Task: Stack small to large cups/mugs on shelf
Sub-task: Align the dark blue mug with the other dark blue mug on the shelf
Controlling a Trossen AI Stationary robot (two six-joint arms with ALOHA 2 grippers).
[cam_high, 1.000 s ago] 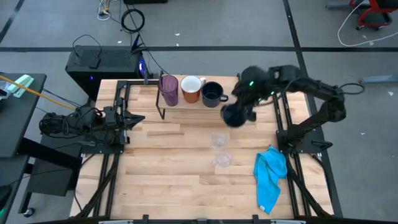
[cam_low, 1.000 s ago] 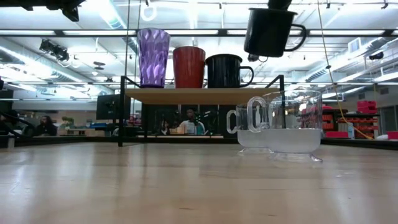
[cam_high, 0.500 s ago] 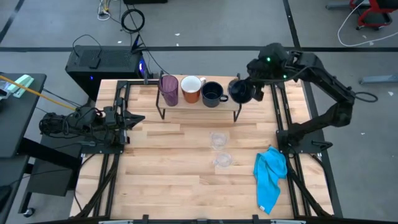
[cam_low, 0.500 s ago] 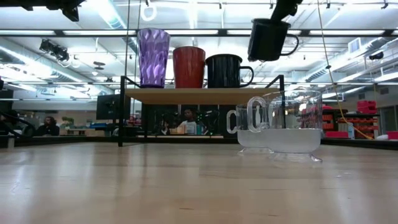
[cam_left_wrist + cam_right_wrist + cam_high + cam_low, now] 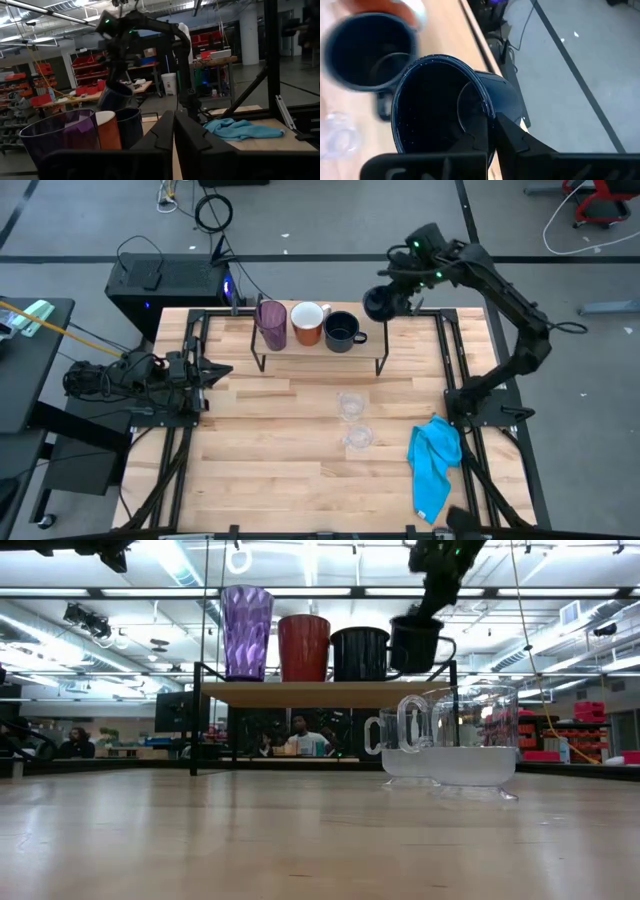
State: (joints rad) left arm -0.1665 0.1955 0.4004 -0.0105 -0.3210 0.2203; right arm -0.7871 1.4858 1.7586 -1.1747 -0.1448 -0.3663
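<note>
While the left gripper [image 5: 215, 371] is waiting at the table's left edge with its fingers pressed together on nothing, the right gripper [image 5: 392, 297] is pinching the rim of a dark mug [image 5: 415, 643], one finger inside the wall and one outside, and is holding it at the right end of the shelf [image 5: 325, 693]. That rim grip is leaving the base free, which suits setting it down upright. Whether the base is touching the plank cannot be told; in the low view it is hanging about level with its neighbours. On the shelf a ribbed, see-through purple tumbler [image 5: 246, 632], an orange mug [image 5: 303, 648] with a white inside and a second dark mug [image 5: 361, 653] are standing in a row, tallest at the left, so the held mug seems to be going beside its twin to carry on the order. The held mug is looking like speckled enamel, smooth, hard and round, with a loop handle. Two clear glasses [image 5: 352, 420], thin-walled with small handles, are sitting on the pale wooden table [image 5: 280, 480] in front of the shelf, not yet shelved. A blue cloth [image 5: 435, 463] is lying crumpled and soft near the right edge.
</note>
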